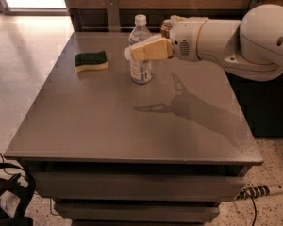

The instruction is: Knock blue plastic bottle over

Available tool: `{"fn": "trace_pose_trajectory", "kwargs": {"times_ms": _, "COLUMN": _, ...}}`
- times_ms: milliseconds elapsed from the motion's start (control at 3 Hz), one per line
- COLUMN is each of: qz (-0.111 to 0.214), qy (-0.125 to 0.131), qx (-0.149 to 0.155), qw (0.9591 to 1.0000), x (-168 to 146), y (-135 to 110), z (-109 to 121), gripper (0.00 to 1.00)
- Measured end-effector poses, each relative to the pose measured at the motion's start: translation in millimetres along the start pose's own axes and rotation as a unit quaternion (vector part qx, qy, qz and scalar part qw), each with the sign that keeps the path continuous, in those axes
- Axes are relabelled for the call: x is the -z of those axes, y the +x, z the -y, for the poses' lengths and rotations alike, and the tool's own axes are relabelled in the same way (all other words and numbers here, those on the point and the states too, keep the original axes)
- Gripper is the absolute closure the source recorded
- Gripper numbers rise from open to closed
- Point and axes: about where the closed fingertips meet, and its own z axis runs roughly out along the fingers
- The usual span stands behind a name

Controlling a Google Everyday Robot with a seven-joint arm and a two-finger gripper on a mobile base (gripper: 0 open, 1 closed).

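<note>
The grey counter (108, 131) fills most of the view. The robot's white arm (254, 36) reaches in over it from the right.

The blue plastic bottle (140, 70) stands upright toward the back of the counter, its long axis vertical and its white cap (140, 20) on top.

The tool (134, 53) points left at the end of the arm. It is level with the bottle's middle and overlaps it in the view, so it is either touching the bottle or just in front of it. The tool is open.

The bottle lies right at the tool's tip and slightly behind it. A sideways push at this height or higher would probably tip it rather than slide it.

A green-topped sponge (91, 61) lies to the left, well apart from the bottle. A gold-brown can (166, 28) shows behind the arm.
</note>
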Motion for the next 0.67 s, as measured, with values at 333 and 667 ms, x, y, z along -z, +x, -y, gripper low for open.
{"fn": "trace_pose_trajectory", "kwargs": {"times_ms": 333, "qz": 0.009, "qy": 0.001, "qx": 0.005, "qw": 1.0, "x": -15.1, "y": 8.6, "z": 22.2, "gripper": 0.0}}
{"fn": "trace_pose_trajectory", "kwargs": {"times_ms": 667, "qz": 0.012, "qy": -0.003, "qx": 0.004, "qw": 0.9999, "x": -35.4, "y": 20.0, "z": 34.5, "gripper": 0.0}}
